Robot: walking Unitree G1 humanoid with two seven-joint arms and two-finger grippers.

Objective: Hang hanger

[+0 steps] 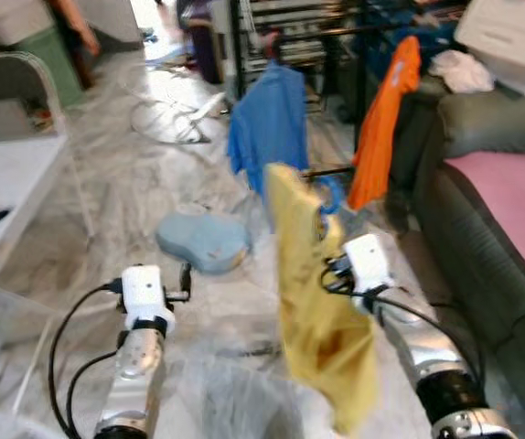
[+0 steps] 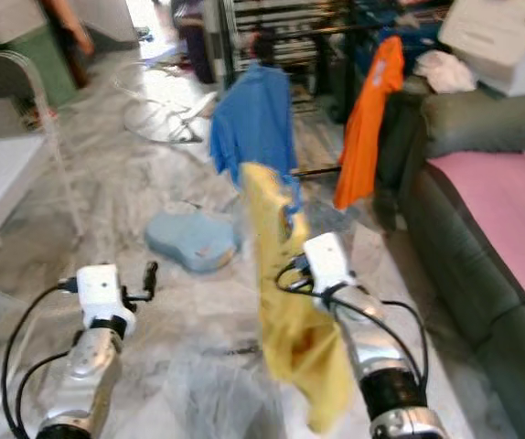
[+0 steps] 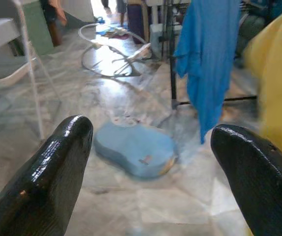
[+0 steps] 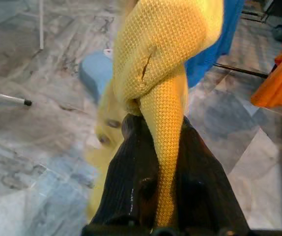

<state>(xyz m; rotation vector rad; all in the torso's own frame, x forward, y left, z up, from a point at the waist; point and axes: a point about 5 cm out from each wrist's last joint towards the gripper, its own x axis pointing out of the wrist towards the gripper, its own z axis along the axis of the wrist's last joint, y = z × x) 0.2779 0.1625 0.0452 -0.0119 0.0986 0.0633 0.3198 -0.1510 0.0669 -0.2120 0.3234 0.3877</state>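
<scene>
Hanger and yellow garment (image 1: 317, 311) together hang from the right gripper (image 4: 158, 123), whose black fingers (image 4: 131, 162) are clenched on a fold of the knit cloth; a bit of blue (image 1: 331, 197), probably the hanger's hook, peeps out at the top of the garment, though the blur makes that uncertain. The garment is held up in front of the robot, well short of the clothes rack (image 1: 285, 37), where a blue shirt (image 1: 267, 123) and an orange shirt (image 1: 386, 119) already hang. Its long axis runs close to vertical, the collar end up and the hem drooping toward the marble floor (image 1: 134, 192), with a slight lean toward the robot's right at the bottom. The left gripper (image 3: 151, 162) is released, its fingers spread wide, held low over the floor and aimed at a pale blue cushion (image 1: 203, 240). The main risk appears to be the grip: the fingers seem to pinch fabric more than the hanger frame, so the cloth could slide off, or the hanger could twist so that its hook faces away from the rail. The swinging hem could also snag on the blue shirt, and the cushion lies in the path toward the rack. A person (image 1: 34, 37) stands far off on the robot's left.
</scene>
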